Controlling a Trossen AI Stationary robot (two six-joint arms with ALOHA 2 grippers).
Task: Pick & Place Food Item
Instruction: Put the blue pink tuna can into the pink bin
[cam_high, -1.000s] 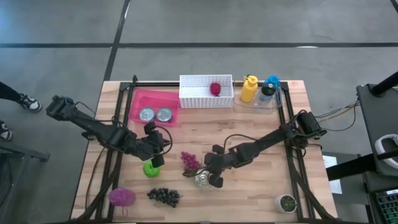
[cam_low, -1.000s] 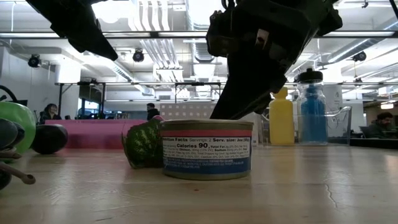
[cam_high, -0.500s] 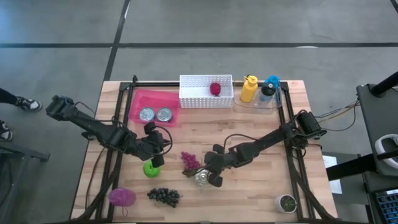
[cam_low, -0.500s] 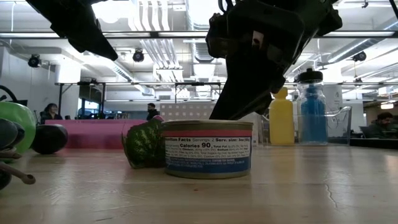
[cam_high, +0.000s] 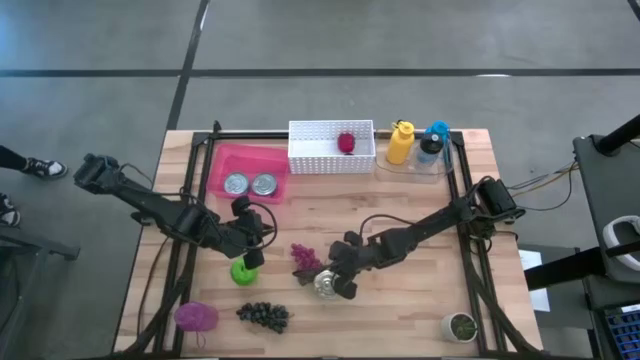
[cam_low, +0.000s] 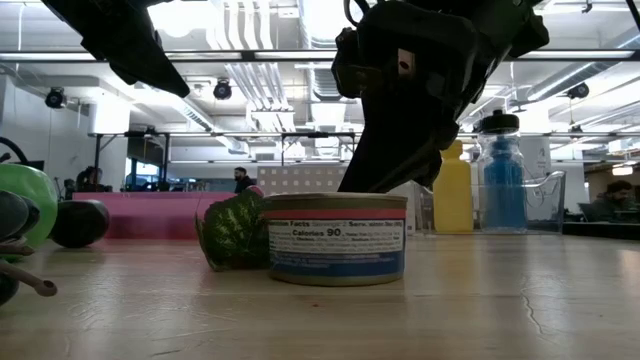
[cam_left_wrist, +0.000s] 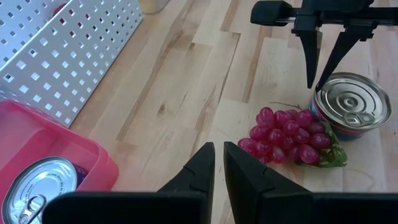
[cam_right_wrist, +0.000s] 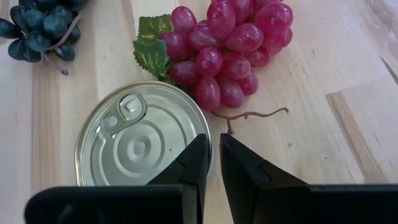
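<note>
Can (cam_high: 326, 284) sits upright at bench (cam_high: 400, 300) centre-front, right under our right claw (cam_high: 343, 282), whose fingertips are pinched narrow on the lid's 3 o'clock rim. Red grapes (cam_high: 306, 259) touch the can at 11 o'clock. Farther off at 9 o'clock, left claw (cam_high: 252, 258) hangs narrow and empty above the green fruit (cam_high: 243, 271). We judge the right arm nearer.

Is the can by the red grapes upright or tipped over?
Upright. The can stands flat on the table, label level; the right wrist view shows its pull-tab lid facing up.
</note>
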